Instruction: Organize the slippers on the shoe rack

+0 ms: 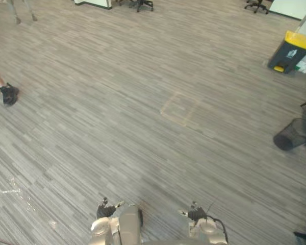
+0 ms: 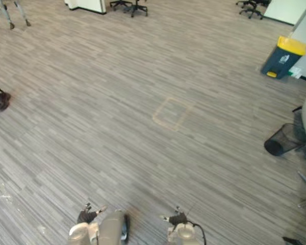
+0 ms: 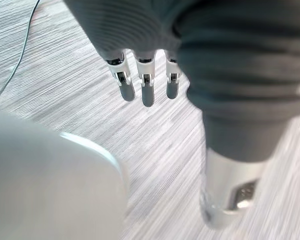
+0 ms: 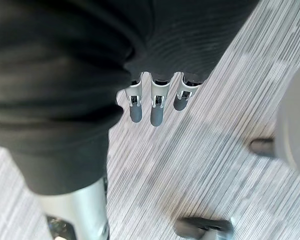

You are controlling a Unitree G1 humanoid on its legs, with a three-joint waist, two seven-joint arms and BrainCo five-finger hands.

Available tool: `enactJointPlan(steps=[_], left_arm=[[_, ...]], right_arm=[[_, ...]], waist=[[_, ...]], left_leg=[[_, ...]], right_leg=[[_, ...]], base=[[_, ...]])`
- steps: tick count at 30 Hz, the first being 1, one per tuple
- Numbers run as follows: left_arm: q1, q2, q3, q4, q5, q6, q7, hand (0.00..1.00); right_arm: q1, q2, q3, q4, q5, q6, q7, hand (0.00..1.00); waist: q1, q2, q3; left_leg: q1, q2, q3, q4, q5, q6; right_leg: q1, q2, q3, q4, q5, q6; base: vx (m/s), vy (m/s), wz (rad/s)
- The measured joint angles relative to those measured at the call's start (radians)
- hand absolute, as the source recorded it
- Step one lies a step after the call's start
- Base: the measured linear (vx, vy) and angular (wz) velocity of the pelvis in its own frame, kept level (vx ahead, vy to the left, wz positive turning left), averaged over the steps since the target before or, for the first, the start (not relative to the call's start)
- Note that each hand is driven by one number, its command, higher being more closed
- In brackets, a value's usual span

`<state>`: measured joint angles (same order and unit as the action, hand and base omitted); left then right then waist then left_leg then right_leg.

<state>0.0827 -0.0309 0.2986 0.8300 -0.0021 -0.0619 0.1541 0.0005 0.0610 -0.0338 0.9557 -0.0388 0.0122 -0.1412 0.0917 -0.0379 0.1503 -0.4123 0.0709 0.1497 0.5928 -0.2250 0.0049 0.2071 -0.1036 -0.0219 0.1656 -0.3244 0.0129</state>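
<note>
My left hand (image 3: 146,91) hangs above the grey striped floor (image 1: 143,102). Its fingers are straight and hold nothing, and its thumb (image 3: 231,192) stands apart from them. My right hand (image 4: 157,111) hangs the same way over the floor, fingers straight and empty, thumb (image 4: 77,210) off to the side. Both arms come in at the bottom edge of the eye views.
A dark bin with a yellow lid (image 1: 290,51) stands at the far right. A black mesh wastebasket (image 1: 291,134) lies on its side at the right edge. Office chairs (image 1: 141,4) stand at the back. A person's foot in a dark shoe (image 1: 9,94) is at the left. A faint taped square (image 1: 179,108) marks the floor.
</note>
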Motion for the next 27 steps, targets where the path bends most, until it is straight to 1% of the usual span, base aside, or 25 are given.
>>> enactJointPlan(steps=[1, 2, 3, 4, 5, 6, 7, 9, 10, 11, 12, 13, 14, 15, 16, 17, 18, 19, 21, 22, 23, 24, 25, 26, 27], left_arm=[[-0.003, -0.001, 0.003, -0.003, 0.001, 0.000, 0.000, 0.00], [-0.008, 0.002, 0.006, 0.000, 0.000, 0.002, 0.000, 0.00], [-0.009, 0.006, 0.005, 0.011, 0.001, 0.004, 0.000, 0.00], [-0.012, 0.013, -0.005, 0.026, 0.001, 0.005, 0.001, 0.00], [-0.014, 0.017, -0.016, 0.044, 0.001, 0.010, 0.001, 0.00], [-0.015, 0.017, -0.019, 0.046, 0.001, 0.011, 0.001, 0.00], [-0.016, 0.015, -0.029, 0.048, 0.001, 0.011, 0.001, 0.00], [-0.027, 0.010, -0.043, 0.049, 0.001, 0.014, 0.001, 0.00], [-0.039, 0.004, -0.049, 0.053, 0.001, 0.019, 0.001, 0.00], [-0.042, 0.004, -0.054, 0.056, 0.001, 0.021, 0.001, 0.00], [-0.045, 0.003, -0.059, 0.068, 0.001, 0.024, 0.000, 0.00], [-0.053, -0.003, -0.060, 0.088, 0.001, 0.027, 0.000, 0.00], [-0.063, -0.004, -0.065, 0.099, 0.002, 0.027, -0.001, 0.00], [-0.065, -0.004, -0.067, 0.102, 0.002, 0.026, -0.001, 0.00], [-0.069, -0.003, -0.075, 0.107, 0.006, 0.026, -0.002, 0.00], [-0.069, -0.004, -0.082, 0.116, 0.017, 0.026, -0.003, 0.00], [-0.073, -0.005, -0.082, 0.118, 0.023, 0.026, -0.003, 0.00], [-0.069, -0.013, -0.082, 0.118, 0.033, 0.025, -0.004, 0.00], [-0.067, -0.021, -0.074, 0.124, 0.041, 0.027, -0.004, 0.00], [-0.061, -0.025, -0.049, 0.124, 0.041, 0.030, -0.003, 0.00], [-0.048, -0.030, -0.038, 0.109, 0.040, 0.029, -0.003, 0.00], [-0.043, -0.026, -0.038, 0.100, 0.040, 0.029, -0.003, 0.00], [-0.041, -0.020, -0.038, 0.084, 0.039, 0.028, -0.004, 0.00], [-0.036, -0.010, -0.035, 0.057, 0.039, 0.025, -0.003, 0.00], [-0.032, -0.009, -0.034, 0.043, 0.038, 0.025, -0.003, 0.00]], right_arm=[[-0.007, 0.001, 0.004, -0.003, -0.001, -0.003, 0.004, 0.00], [-0.009, 0.001, 0.002, -0.003, -0.002, -0.004, 0.005, 0.00], [-0.009, 0.008, -0.004, -0.004, -0.003, -0.004, 0.004, 0.00], [-0.006, 0.006, -0.007, -0.004, -0.004, -0.004, 0.004, 0.00], [0.009, 0.000, -0.011, -0.004, -0.006, -0.005, 0.006, 0.00], [0.014, 0.000, -0.012, -0.004, -0.006, -0.005, 0.006, 0.00], [0.027, -0.001, -0.012, -0.005, -0.006, -0.005, 0.007, 0.00], [0.034, -0.001, -0.026, -0.041, -0.007, -0.009, 0.009, 0.00], [0.034, 0.000, -0.047, -0.057, -0.009, -0.015, 0.007, 0.00], [0.036, 0.001, -0.055, -0.069, -0.010, -0.015, 0.007, 0.00], [0.034, 0.000, -0.073, -0.077, -0.011, -0.019, 0.007, 0.00], [0.030, 0.000, -0.093, -0.077, -0.009, -0.022, 0.005, 0.00], [0.025, 0.000, -0.112, -0.074, -0.010, -0.021, 0.006, 0.00], [0.021, 0.000, -0.113, -0.073, -0.010, -0.021, 0.006, 0.00], [0.017, -0.001, -0.120, -0.072, -0.010, -0.018, 0.007, 0.00], [0.011, -0.002, -0.121, -0.071, -0.011, -0.017, 0.007, 0.00], [0.006, -0.001, -0.124, -0.071, -0.011, -0.014, 0.006, 0.00], [-0.001, 0.000, -0.132, -0.066, -0.012, -0.012, 0.006, 0.00], [-0.003, -0.002, -0.129, -0.071, -0.012, -0.011, 0.007, 0.00], [-0.002, -0.005, -0.113, -0.070, -0.012, -0.006, 0.008, 0.00], [-0.002, -0.004, -0.096, -0.068, -0.011, -0.001, 0.007, 0.00], [-0.002, -0.001, -0.086, -0.064, -0.010, 0.002, 0.007, 0.00], [-0.005, 0.009, -0.071, -0.049, -0.010, 0.006, 0.007, 0.00], [-0.019, 0.010, -0.046, -0.023, -0.008, 0.010, 0.009, 0.00], [-0.019, 0.011, -0.039, -0.022, -0.007, 0.014, 0.009, 0.00]], waist=[[0.016, 0.000, -0.001], [0.019, -0.008, -0.005], [0.020, -0.012, -0.005], [0.017, -0.013, -0.002], [0.013, -0.011, 0.001], [0.010, -0.011, 0.001], [0.004, -0.005, 0.005], [-0.005, 0.005, 0.007], [-0.014, 0.003, 0.008], [-0.019, 0.000, 0.008], [-0.035, -0.005, 0.010], [-0.041, -0.009, 0.012], [-0.044, -0.013, 0.013], [-0.045, -0.014, 0.013], [-0.053, -0.011, 0.014], [-0.069, 0.000, 0.009], [-0.078, 0.008, 0.004], [-0.071, 0.028, -0.002], [-0.078, 0.058, 0.012], [-0.077, 0.076, 0.014], [-0.066, 0.091, 0.019], [-0.054, 0.097, 0.022], [-0.040, 0.090, 0.027], [-0.026, 0.067, 0.035], [-0.020, 0.062, 0.036]], left_leg=[[0.002, -0.004, 0.009, 0.023, -0.016, 0.013], [0.020, -0.012, 0.027, 0.033, -0.046, 0.029], [0.055, -0.026, 0.036, 0.028, -0.069, 0.040], [0.107, -0.041, 0.039, 0.009, -0.080, 0.050], [0.214, -0.067, 0.036, -0.040, -0.096, 0.059], [0.237, -0.071, 0.036, -0.051, -0.096, 0.059], [0.318, -0.079, 0.029, -0.098, -0.097, 0.060], [0.412, -0.083, 0.012, -0.190, -0.115, 0.074], [0.462, -0.081, -0.009, -0.235, -0.131, 0.081], [0.482, -0.081, -0.017, -0.249, -0.135, 0.077], [0.517, -0.080, -0.027, -0.278, -0.142, 0.073], [0.577, -0.080, -0.030, -0.322, -0.152, 0.064], [0.619, -0.084, -0.033, -0.359, -0.157, 0.057], [0.630, -0.086, -0.036, -0.370, -0.157, 0.057], [0.664, -0.089, -0.059, -0.403, -0.156, 0.056], [0.697, -0.077, -0.106, -0.424, -0.154, 0.051], [0.703, -0.056, -0.137, -0.406, -0.150, 0.046], [0.689, -0.038, -0.171, -0.368, -0.136, 0.022], [0.615, -0.033, -0.206, -0.137, -0.081, -0.060], [0.531, -0.029, -0.216, 0.087, 0.013, -0.103], [0.440, -0.015, -0.214, 0.319, 0.176, -0.153], [0.382, 0.001, -0.188, 0.450, 0.148, -0.132], [0.309, 0.015, -0.154, 0.554, 0.092, -0.085], [0.217, 0.024, -0.122, 0.587, 0.034, -0.051], [0.182, 0.030, -0.113, 0.573, 0.011, -0.043]], right_leg=[[-0.006, -0.009, 0.013, 0.026, 0.017, 0.011], [-0.027, -0.027, 0.026, 0.092, 0.028, 0.030], [-0.062, -0.040, 0.045, 0.216, 0.044, 0.060], [-0.119, -0.049, 0.068, 0.388, 0.085, 0.107], [-0.208, -0.052, 0.086, 0.668, 0.113, 0.130], [-0.226, -0.053, 0.082, 0.723, 0.112, 0.130], [-0.297, -0.051, 0.048, 0.857, 0.108, 0.122], [-0.400, -0.034, -0.016, 0.909, 0.082, 0.079], [-0.480, -0.014, -0.077, 0.867, 0.060, 0.057], [-0.507, -0.006, -0.102, 0.829, 0.056, 0.056], [-0.540, 0.004, -0.156, 0.721, 0.056, 0.048], [-0.561, 0.027, -0.208, 0.534, 0.074, 0.027], [-0.574, 0.049, -0.232, 0.343, 0.130, 0.019], [-0.576, 0.055, -0.234, 0.299, 0.149, 0.016], [-0.576, 0.074, -0.237, 0.200, 0.218, -0.015], [-0.560, 0.094, -0.224, 0.193, 0.303, -0.085], [-0.555, 0.107, -0.223, 0.209, 0.303, -0.121], [-0.552, 0.108, -0.245, 0.237, 0.269, -0.129], [-0.493, 0.133, -0.259, 0.242, 0.203, -0.122], [-0.429, 0.155, -0.242, 0.209, 0.178, -0.123], [-0.353, 0.184, -0.212, 0.164, 0.158, -0.133], [-0.303, 0.204, -0.184, 0.142, 0.146, -0.137], [-0.240, 0.212, -0.145, 0.121, 0.129, -0.144], [-0.160, 0.209, -0.089, 0.075, 0.120, -0.145], [-0.131, 0.205, -0.066, 0.056, 0.120, -0.145]], base=[[0.67, 0.374, -0.32], [0.55, 0.313, -0.20], [0.65, 0.355, -0.08], [0.52, 0.238, 0.03], [0.51, 0.219, 0.07], [0.55, 0.197, 0.13], [0.36, 0.121, 0.06], [0.41, 0.088, 0.10], [0.47, 0.051, 0.23], [0.38, 0.010, 0.34], [0.31, -0.017, 0.28], [0.52, -0.034, 0.32], [0.56, -0.043, 0.22], [0.53, -0.048, 0.33], [0.49, -0.073, 0.60], [0.64, -0.121, 0.75], [0.80, -0.164, 0.64], [0.67, -0.157, 0.38], [0.64, -0.169, 0.13], [0.76, -0.115, -0.35], [0.63, -0.022, -0.66], [0.61, 0.048, -0.90], [0.58, 0.052, -1.06], [0.57, 0.054, -0.99], [0.54, 0.096, -1.04]])
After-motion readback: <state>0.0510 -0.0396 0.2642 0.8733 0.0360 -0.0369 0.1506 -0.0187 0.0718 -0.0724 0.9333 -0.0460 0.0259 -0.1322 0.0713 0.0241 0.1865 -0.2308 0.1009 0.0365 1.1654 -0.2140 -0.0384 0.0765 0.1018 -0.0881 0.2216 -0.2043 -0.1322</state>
